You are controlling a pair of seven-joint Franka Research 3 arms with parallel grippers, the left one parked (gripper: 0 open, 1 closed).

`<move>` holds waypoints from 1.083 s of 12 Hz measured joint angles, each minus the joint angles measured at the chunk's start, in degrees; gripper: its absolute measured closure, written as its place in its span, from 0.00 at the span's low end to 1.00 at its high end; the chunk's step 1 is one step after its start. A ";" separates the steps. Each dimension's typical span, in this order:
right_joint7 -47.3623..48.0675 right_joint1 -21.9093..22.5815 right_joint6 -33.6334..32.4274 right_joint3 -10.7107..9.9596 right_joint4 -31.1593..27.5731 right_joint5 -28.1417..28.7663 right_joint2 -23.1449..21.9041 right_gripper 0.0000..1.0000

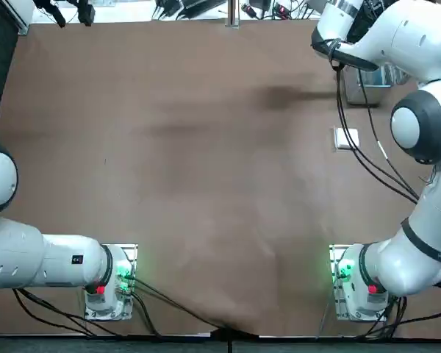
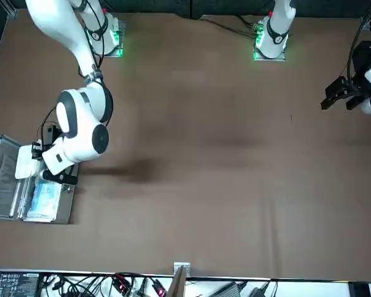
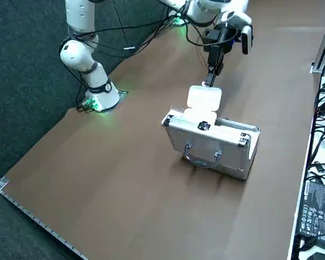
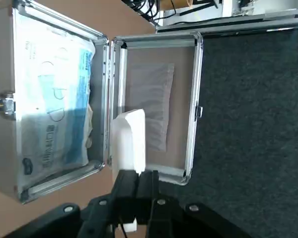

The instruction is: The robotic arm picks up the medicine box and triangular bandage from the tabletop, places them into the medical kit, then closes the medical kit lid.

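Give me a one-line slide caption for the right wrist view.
Right gripper carries a white packet above the open medical kit, whose lid lies flat.

White jointed robotic arm (image 1: 419,220), dark joint rings; black cables; green-lit base; black end effector (image 4: 136,191)

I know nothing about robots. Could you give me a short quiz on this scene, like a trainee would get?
1. True or false: the lid of the kit is shut.
2. Fill in: the medicine box lies on the ____.
3. What does the right gripper hold above the kit? A) the bandage B) the medicine box C) nothing

Key: 1 false, the lid is open. 2 table. 3 A.
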 joint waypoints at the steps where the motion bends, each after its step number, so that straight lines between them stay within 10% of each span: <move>1: 0.01 -0.17 -0.02 0.00 0.00 -0.83 0.57 0.99; 13: 2.43 -0.81 -2.00 -0.85 -0.40 -7.47 3.57 0.99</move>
